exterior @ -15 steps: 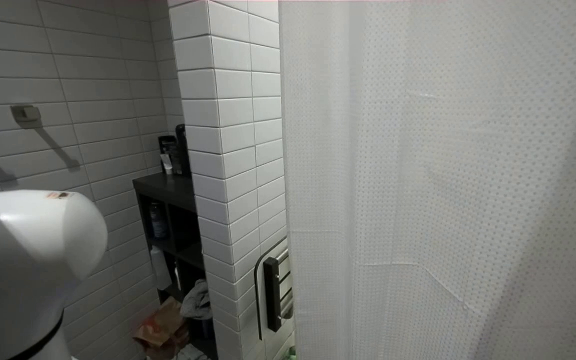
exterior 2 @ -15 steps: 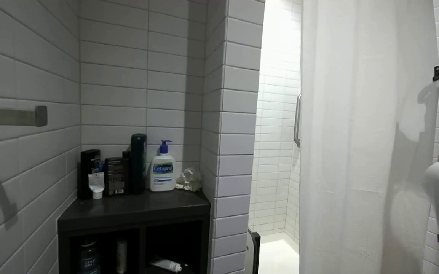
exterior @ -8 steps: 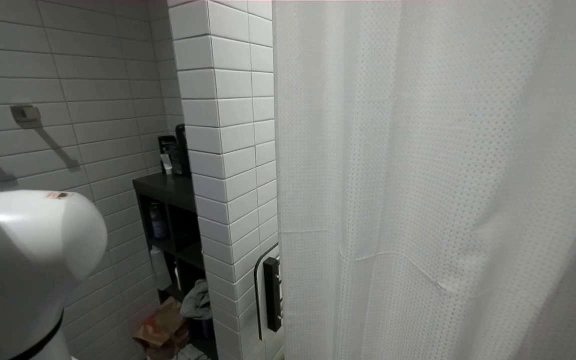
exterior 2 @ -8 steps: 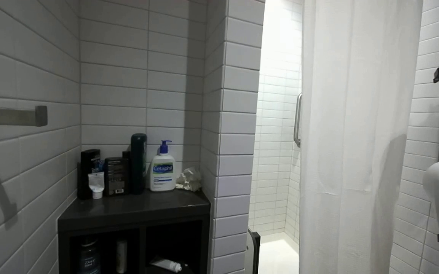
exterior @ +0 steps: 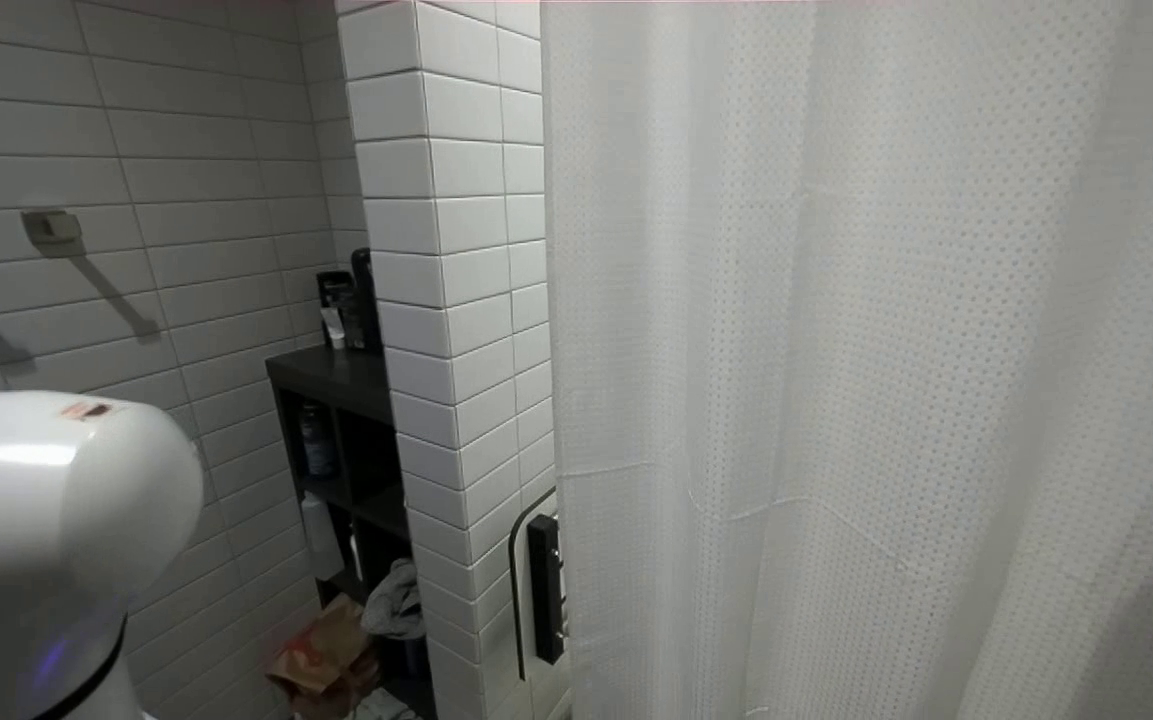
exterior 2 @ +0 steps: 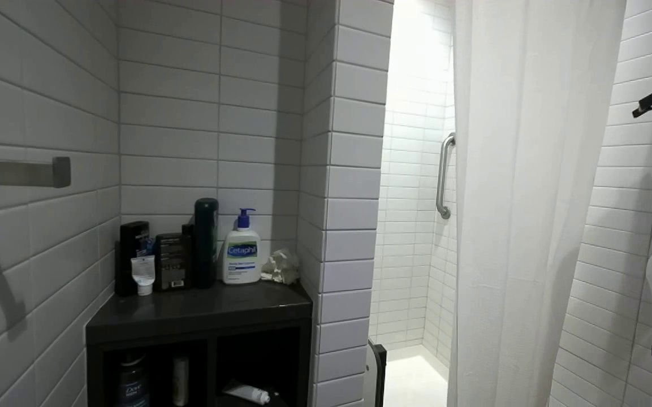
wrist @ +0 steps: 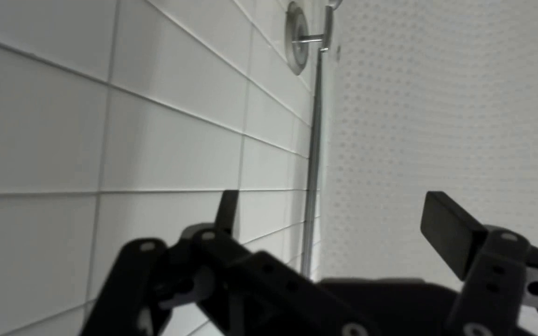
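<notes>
In an exterior view I'm seeing the white shower curtain (exterior: 816, 360) hanging beside the tiled pillar (exterior: 466, 340). In an exterior view my gripper (exterior 2: 651, 114) is hovering apart from that curtain's edge. In the wrist view I'm holding the gripper spread wide, gripping nothing, the curtain and a tiled wall (wrist: 175, 121) showing beyond.

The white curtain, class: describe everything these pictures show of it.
The white curtain looks like thin fabric with a fine dotted texture and a few crosswise creases. It hangs in soft vertical folds partly across the shower; neither top nor bottom edge shows. In an exterior view it narrows downward, and the open tool stands apart, not holding it.
</notes>
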Tool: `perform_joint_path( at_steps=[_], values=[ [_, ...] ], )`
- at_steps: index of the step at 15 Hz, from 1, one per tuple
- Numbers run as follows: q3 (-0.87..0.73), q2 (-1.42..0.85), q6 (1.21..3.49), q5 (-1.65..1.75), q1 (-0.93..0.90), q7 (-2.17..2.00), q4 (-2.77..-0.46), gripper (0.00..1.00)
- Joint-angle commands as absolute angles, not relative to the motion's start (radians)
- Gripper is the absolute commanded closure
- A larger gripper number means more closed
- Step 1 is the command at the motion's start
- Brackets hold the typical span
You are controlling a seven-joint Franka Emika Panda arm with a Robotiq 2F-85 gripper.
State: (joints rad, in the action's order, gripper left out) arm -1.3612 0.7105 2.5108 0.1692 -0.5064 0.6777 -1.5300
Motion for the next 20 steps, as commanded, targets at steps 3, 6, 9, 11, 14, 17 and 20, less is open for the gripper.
perform_joint_path(
  at_steps=[3, 6, 9, 11, 14, 17, 20],
  values=[
    [-1.136, 0.819, 2.169, 0.117, -0.31, 0.837, -1.618, 0.0],
    [-1.106, 0.844, 1.981, 0.094, -0.276, 0.925, -1.617, 0.0],
    [-1.081, 0.872, 1.859, 0.079, -0.263, 1.011, -1.619, 0.0],
    [-1.063, 0.891, 1.803, 0.071, -0.261, 1.071, -1.625, 0.0],
    [-1.037, 0.91, 1.743, 0.053, -0.266, 1.136, -1.636, 0.0],
    [-0.97, 0.94, 1.729, 0.048, -0.227, 1.211, -1.704, 0.0],
    [-0.897, 0.975, 1.71, 0.065, -0.172, 1.29, -1.792, 0.0]
  ],
)
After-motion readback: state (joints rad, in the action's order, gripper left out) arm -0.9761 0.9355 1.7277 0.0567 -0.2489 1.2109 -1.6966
